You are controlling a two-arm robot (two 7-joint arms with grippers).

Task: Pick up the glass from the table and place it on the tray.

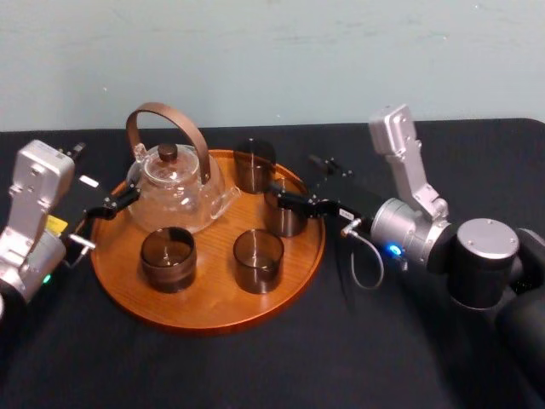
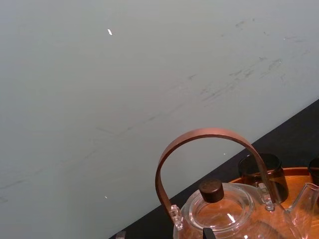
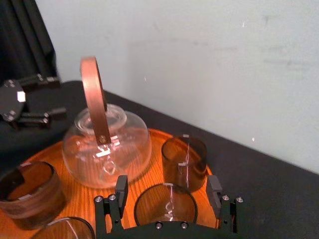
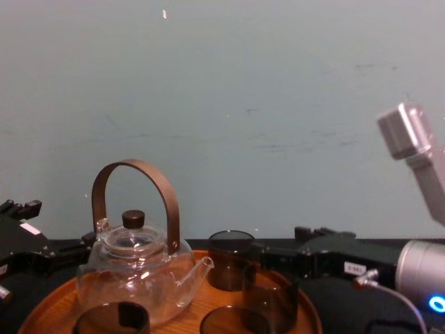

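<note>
1. The right gripper reaches in over the tray. Its fingers are spread wide to either side of a smoky glass, with a gap on each side, so they grip nothing.
2. The glass appears to stand on the tray already, close to its right rim. The teapot points its spout toward it, a second glass stands just behind, and a front glass stands nearer the robot.
3. The left gripper hangs over the black desk by the tray's left edge, its fingers parted and empty (idle, by the look of it).
4. The likely risk lies in backing out. A finger drawn away at a slant could catch the glass wall and tip it, slide it over the low rim, or push it into the spout or a neighbouring glass.
</note>
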